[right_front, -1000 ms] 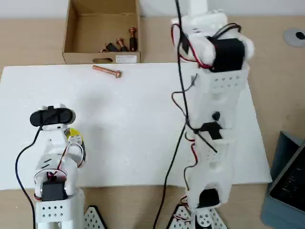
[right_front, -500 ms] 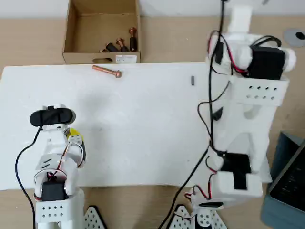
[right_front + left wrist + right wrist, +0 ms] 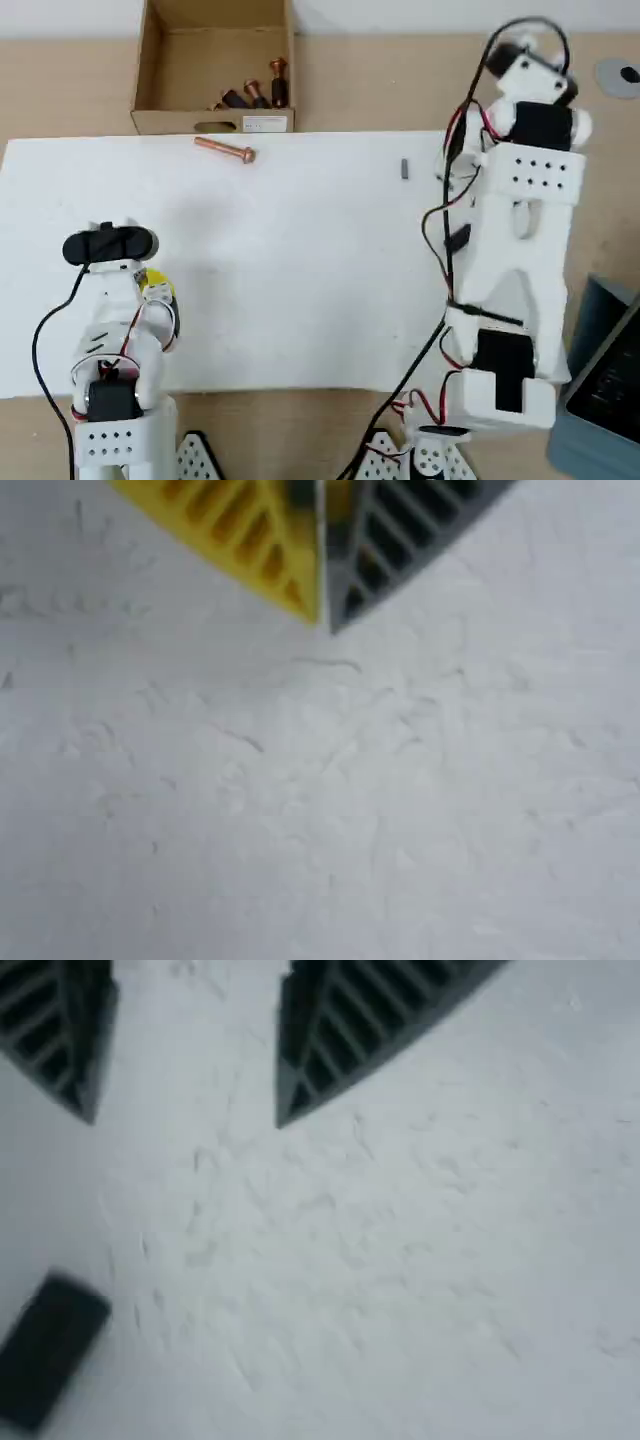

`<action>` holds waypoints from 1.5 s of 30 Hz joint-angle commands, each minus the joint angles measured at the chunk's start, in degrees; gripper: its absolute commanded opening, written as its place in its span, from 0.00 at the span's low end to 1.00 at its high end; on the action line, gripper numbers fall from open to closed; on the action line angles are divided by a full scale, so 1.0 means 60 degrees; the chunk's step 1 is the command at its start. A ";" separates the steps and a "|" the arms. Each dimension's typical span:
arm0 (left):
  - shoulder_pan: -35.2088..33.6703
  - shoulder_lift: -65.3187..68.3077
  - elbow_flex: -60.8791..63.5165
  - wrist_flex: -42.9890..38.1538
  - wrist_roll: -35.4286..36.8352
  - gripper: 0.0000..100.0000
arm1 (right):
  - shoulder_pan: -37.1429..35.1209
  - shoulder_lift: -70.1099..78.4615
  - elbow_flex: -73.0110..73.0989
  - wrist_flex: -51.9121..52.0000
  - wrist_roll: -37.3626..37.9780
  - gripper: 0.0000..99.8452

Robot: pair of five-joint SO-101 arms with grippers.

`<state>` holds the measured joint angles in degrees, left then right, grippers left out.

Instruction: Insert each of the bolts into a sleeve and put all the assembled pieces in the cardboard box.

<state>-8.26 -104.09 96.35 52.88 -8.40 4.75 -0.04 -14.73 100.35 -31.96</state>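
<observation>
While the task is judged partly done, with several assembled pieces [image 3: 250, 95] already lying in the open brown cardboard box [image 3: 170, 122] at the far left, one loose copper-coloured metal bolt [image 3: 225, 149] is seen on the white sheet [image 3: 300, 280], just on the near side of the box wall. One short dark cylindrical sleeve [image 3: 404, 169] is seen well apart from it, to the right, at the far side of the sheet.

The left gripper [image 3: 322, 620] is held clenched on nothing, its yellow and grey jaws meeting above bare sheet at the near left. The right gripper [image 3: 185, 1115] is held released, its dark jaws spread, with the sleeve near them but not between them.

Trouble is to be expected from the roundness of both parts. The bolt could be rolled against the box wall by an off-centre pinch. The small sleeve could be nudged aside if the jaws are lowered beside it. Misalignment could jam the insertion.

A white label [image 3: 265, 123] is fixed to the box's near wall; its print cannot be made out.
</observation>
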 commanded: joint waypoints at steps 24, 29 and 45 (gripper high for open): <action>-0.0059 -0.0066 0.0103 -0.0015 -0.0059 0.00 | 0.1209 0.1473 0.2381 -0.2623 -0.1495 0.14; -0.0059 -0.0066 0.0103 -0.0015 -0.0059 0.00 | 0.1209 0.2484 0.1531 -0.2886 -0.1495 0.14; -0.0059 -0.0066 0.0103 -0.0015 -0.0059 0.00 | 0.1238 0.4696 0.0125 -0.2901 -0.1538 0.14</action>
<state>-8.26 -104.09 96.35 52.88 -8.40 11.43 27.91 -11.03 83.56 -40.57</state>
